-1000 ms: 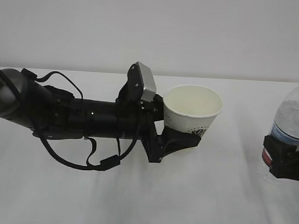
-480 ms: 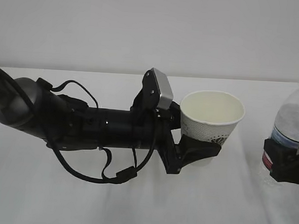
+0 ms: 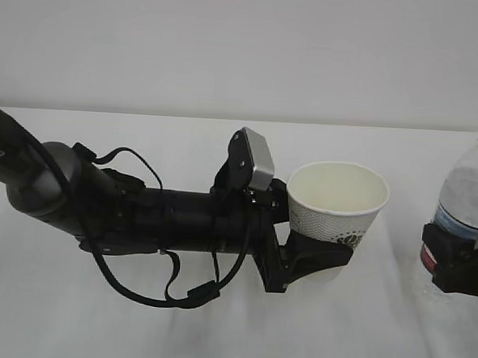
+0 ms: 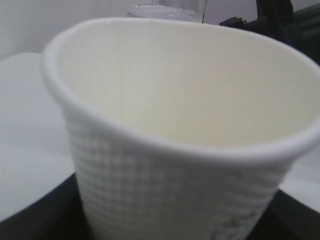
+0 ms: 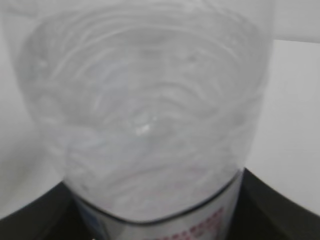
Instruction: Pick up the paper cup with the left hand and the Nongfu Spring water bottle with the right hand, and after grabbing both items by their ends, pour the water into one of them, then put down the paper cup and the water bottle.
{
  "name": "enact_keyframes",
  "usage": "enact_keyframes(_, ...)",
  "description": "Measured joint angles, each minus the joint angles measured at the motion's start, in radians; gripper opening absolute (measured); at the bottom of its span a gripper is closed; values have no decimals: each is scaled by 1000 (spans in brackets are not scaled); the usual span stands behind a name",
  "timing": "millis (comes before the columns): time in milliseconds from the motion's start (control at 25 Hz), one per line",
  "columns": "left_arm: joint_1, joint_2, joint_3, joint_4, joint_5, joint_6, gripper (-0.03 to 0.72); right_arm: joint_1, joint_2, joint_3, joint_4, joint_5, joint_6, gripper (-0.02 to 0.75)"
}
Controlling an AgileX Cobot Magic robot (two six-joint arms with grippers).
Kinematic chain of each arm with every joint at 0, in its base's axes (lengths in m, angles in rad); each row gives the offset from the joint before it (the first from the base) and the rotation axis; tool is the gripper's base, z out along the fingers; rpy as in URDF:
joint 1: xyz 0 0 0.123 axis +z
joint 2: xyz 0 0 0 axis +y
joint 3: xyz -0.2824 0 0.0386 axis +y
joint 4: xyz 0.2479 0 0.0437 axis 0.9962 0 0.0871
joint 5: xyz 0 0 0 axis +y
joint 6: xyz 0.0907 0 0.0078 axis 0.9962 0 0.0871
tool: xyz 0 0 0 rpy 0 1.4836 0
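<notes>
Right of centre in the exterior view sits the paper cup [image 3: 337,204], upright, mouth open to the camera, cream inside and nothing visible in it. Its lower part is clamped in the black jaws of the left hand [image 3: 314,255], and the cup looks lifted clear of the white surface [image 3: 213,332]. Dark print and a small logo show on the side just above the jaws. Up close on the left wrist view, the cup [image 4: 185,135] fills the picture, rolled rim on top, a faint grid texture down the wall, black jaw edges showing at both lower corners.

Over at the far right edge, the Nongfu Spring water bottle [image 3: 470,201] stands upright, red ring at the open neck, well apart from the cup. The right hand [image 3: 453,261] has its jaws closed around the bottle's lower half. On the right wrist view the clear ribbed bottle [image 5: 145,115] looms large, a strip of red label print at the bottom, jaws dark on either side.

Behind the cup, the left arm [image 3: 139,213] stretches in from the left, cables looping under it, grey camera block [image 3: 252,159] tilted above the wrist.
</notes>
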Motion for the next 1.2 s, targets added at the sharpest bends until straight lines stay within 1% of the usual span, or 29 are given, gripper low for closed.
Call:
enact_keyframes(280,0,0,0,0,4,0,541,0,-18,0,13,2,-2,503)
enact_keyframes(720,0,0,0,0,4,0,541,0,-227,0,70,21,-4,503)
enact_keyframes(840,0,0,0,0,4,0,541,0,-243,0,70,45,-4,503)
enact_keyframes(1200,0,0,0,2,4,-19,541,0,-319,3,68,189,-4,503)
